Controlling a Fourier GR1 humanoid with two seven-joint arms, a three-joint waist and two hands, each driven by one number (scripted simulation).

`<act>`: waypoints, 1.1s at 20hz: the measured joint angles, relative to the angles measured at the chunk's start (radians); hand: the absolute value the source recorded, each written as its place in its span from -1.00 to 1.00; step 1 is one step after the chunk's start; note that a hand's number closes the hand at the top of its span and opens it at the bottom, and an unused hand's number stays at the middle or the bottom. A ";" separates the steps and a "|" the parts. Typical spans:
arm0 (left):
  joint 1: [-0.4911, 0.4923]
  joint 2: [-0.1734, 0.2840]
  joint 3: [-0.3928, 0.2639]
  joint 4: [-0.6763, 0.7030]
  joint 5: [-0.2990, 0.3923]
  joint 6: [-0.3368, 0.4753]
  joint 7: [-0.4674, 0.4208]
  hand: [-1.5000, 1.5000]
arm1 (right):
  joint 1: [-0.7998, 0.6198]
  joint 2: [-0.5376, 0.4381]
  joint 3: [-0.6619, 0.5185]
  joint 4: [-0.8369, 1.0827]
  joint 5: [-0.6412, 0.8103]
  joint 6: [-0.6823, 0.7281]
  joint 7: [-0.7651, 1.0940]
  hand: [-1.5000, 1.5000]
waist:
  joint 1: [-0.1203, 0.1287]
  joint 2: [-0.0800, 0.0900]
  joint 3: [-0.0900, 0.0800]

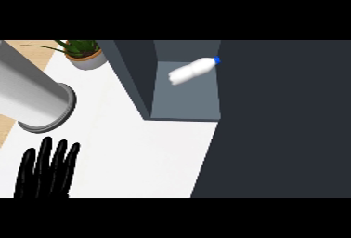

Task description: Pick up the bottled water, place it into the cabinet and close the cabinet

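Observation:
The bottled water (pixel 192 70), pale with a blue cap, lies tilted inside the dark grey cabinet (pixel 185 100), its cap toward the right wall. No hand touches it. A broad dark door panel (pixel 281 121) fills the right of the view, beside the cabinet's opening, which still shows. My left hand (pixel 44 169) rests open at the lower left, fingers straight and pointing up, well away from the cabinet. My right hand does not show; the door panel covers that side.
A large grey cylinder (pixel 34 93) slants in from the upper left above my left hand. A potted plant (pixel 83 53) stands at the back left. The white counter (pixel 137 153) spreads between my hand and the cabinet.

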 measured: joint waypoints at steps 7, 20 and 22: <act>0.157 0.082 0.128 -0.094 0.123 -0.116 -0.043 -1.00 | -0.044 -0.018 0.020 -0.048 0.089 0.010 0.083 1.00 | 0.008 0.002 -0.001; 0.370 0.168 0.353 -0.121 0.297 -0.344 -0.109 -1.00 | -0.295 0.215 0.209 0.069 0.072 -0.175 0.371 1.00 | 0.024 0.012 0.000; 0.400 0.175 0.388 -0.119 0.324 -0.382 -0.120 -1.00 | -0.368 0.225 0.217 0.092 0.050 -0.227 0.405 1.00 | 0.024 0.012 0.000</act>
